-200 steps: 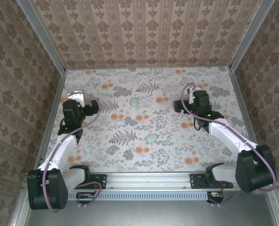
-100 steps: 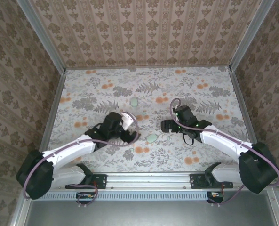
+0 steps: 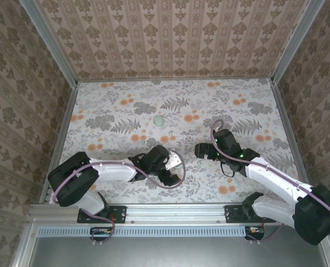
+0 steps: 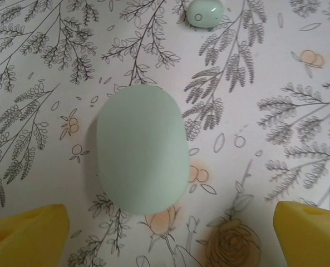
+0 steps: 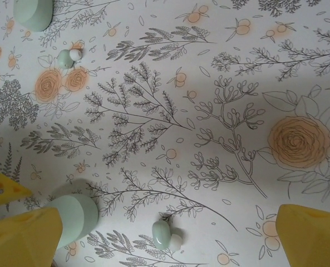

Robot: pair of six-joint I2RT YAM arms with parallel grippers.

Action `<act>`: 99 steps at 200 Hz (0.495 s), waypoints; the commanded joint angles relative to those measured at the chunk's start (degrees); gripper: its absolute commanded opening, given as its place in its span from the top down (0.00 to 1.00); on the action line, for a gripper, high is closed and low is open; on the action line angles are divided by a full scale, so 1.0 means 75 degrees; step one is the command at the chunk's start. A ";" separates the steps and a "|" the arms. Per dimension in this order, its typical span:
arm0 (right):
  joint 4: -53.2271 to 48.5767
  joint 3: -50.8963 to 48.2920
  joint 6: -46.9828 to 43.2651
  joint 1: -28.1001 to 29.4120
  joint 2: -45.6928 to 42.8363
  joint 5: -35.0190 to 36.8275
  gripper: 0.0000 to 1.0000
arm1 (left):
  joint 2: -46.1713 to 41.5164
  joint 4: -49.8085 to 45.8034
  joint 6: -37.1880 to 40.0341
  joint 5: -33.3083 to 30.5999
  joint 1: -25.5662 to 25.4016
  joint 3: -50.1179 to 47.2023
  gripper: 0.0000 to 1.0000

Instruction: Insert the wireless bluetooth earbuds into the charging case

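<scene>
While left gripper (image 4: 167,236) hovers: fingers apart above mint case (image 4: 141,147) on surface (image 4: 276,83)
Right gripper (image 3: 200,150): spread wide, right of case
Earbuds: two; nearer earbud (image 5: 166,233) right of case, farther earbud (image 5: 69,57) beyond
Mint ovals: two; second oval (image 3: 159,120) beyond case

The desk (image 3: 114,105) has a white cloth with grey ferns and orange roses, and the walls (image 3: 170,39) are tan damask stripes. The case (image 4: 141,149) is pale mint. The earbud (image 5: 166,233) at six o'clock in the right wrist view is mint with a white tip, and the left claw (image 4: 167,233) has yellow pads (image 4: 25,233).
</scene>
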 commanded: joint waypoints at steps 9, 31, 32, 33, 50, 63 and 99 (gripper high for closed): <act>-0.0339 -0.0207 0.0059 0.0016 -0.0289 0.0355 0.00 | 0.0338 0.0645 -0.0046 -0.0216 0.0000 0.0272 0.05; -0.0305 -0.0233 0.0109 0.0018 -0.0280 0.0355 0.00 | 0.0651 0.0755 -0.0121 -0.0177 0.0069 0.0402 0.08; -0.0304 -0.0227 0.0107 0.0017 -0.0279 0.0355 0.00 | 0.0658 0.0769 -0.0120 -0.0166 0.0075 0.0406 0.08; -0.0303 -0.0224 0.0112 0.0011 -0.0272 0.0349 0.00 | 0.0672 0.0776 -0.0120 -0.0149 0.0077 0.0407 0.09; -0.0286 -0.0187 0.0182 0.0016 -0.0255 0.0287 0.00 | 0.0894 0.0770 -0.0073 0.0069 0.0110 0.0520 0.15; -0.0302 -0.0149 0.0212 0.0005 -0.0251 0.0250 0.00 | 0.1014 0.0683 -0.0016 0.0221 0.0104 0.0633 0.22; -0.0464 -0.0032 0.0246 -0.0005 -0.0345 0.0193 0.00 | 0.1099 0.0348 0.0120 0.0473 0.0130 0.0784 0.50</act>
